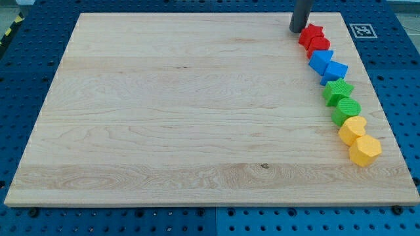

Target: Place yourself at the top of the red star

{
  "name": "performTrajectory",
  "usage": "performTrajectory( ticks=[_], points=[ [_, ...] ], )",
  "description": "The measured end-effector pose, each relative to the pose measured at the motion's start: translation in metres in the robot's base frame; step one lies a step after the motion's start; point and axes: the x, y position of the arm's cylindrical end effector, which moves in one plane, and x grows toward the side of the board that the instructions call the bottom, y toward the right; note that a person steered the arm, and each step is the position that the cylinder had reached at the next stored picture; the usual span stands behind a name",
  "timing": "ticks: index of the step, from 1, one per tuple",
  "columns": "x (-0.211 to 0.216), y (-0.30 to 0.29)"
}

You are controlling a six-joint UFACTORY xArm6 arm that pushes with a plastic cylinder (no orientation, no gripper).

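The red star (312, 32) lies near the top right corner of the wooden board (184, 111), at the upper end of a curved row of blocks. My tip (298, 30) stands on the board just to the left of the star's upper part, nearly touching it. The rod rises out of the view's top. Directly below the star a second red block (319, 46) touches it.
The row runs down the board's right side: two blue blocks (321, 60) (335, 71), a green star-like block (338, 90), a green round block (346, 110), a yellow heart-like block (353, 129) and a yellow hexagon (365, 151). A marker tag (362, 30) sits off the board's top right.
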Motion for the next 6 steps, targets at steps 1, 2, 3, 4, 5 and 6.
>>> performTrajectory(
  ticks=[1, 2, 3, 4, 5, 6],
  points=[
    [-0.003, 0.0],
    [-0.007, 0.0],
    [-0.011, 0.0],
    [-0.015, 0.0],
    [-0.019, 0.0],
    [-0.023, 0.0]
  ],
)
